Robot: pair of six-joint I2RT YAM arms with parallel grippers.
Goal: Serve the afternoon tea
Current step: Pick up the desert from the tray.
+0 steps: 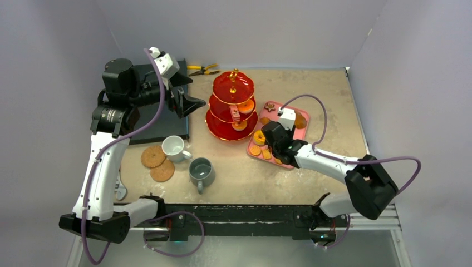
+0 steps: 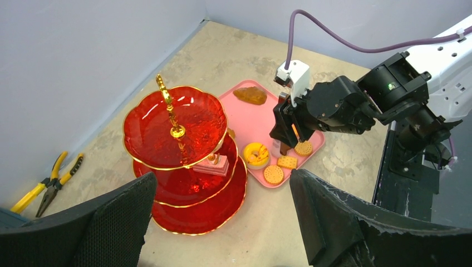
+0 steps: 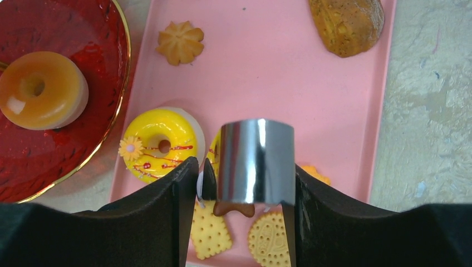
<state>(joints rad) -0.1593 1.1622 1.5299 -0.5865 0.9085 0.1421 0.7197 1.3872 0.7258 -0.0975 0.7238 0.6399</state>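
The red three-tier stand (image 1: pixel 232 105) with a gold handle stands mid-table. It carries orange doughnuts (image 3: pixel 42 89) and a pink cake slice (image 2: pixel 220 165). To its right, a pink tray (image 1: pixel 305 132) holds a yellow doughnut (image 3: pixel 158 146), biscuits (image 3: pixel 209 233), a flower cookie (image 3: pixel 180 41) and a brown bun (image 3: pixel 348 22). My right gripper (image 3: pixel 242 178) is low over the tray, straddling a silver-wrapped pastry (image 3: pixel 256 161). Its right finger lies against the foil and a slim gap shows at the left. My left gripper (image 1: pixel 189 103) hovers wide open and empty left of the stand.
A white mug (image 1: pixel 174 147) and a grey mug (image 1: pixel 201 171) sit front left beside two cork coasters (image 1: pixel 153 157). A dark slab (image 1: pixel 161 125) lies under the left arm. Yellow-handled pliers (image 1: pixel 201 69) lie by the back wall.
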